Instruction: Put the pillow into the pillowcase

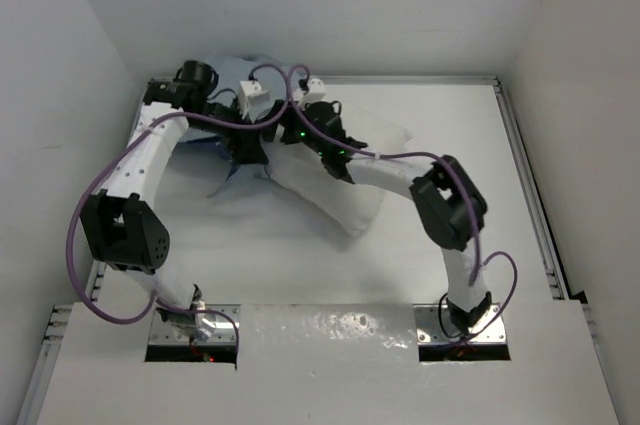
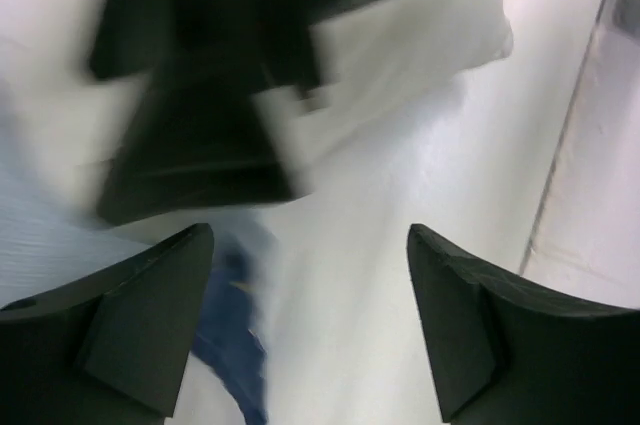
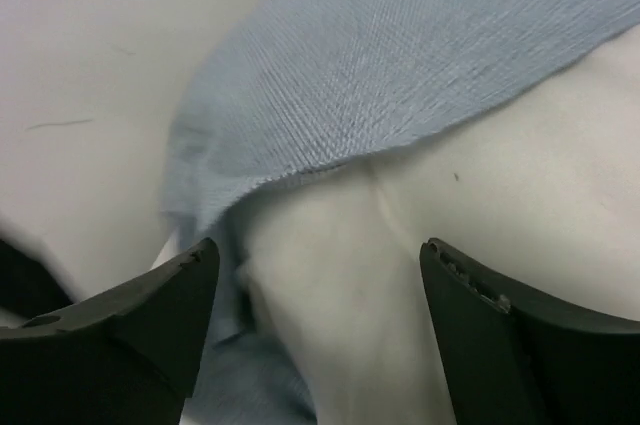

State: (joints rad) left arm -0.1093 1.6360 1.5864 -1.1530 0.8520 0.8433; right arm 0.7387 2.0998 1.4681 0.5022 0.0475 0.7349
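On the white table (image 1: pixel 450 145) the pillow (image 1: pixel 345 200) lies slanting from far middle to near right, with only its far-left end under the grey-blue lip of the pillowcase (image 3: pixel 400 55), which is bunched at the far left. Both claws are released and grasp nothing: the right gripper (image 3: pixel 320 250) gapes above that lip where it crosses the pillow, the left gripper (image 2: pixel 310 235) over bare table beside a navy fold. With nothing pinning the cloth, I judge the lip may slip off the plump corner, and the crowded wrists could collide or pinch pillow and case together on a re-grasp.
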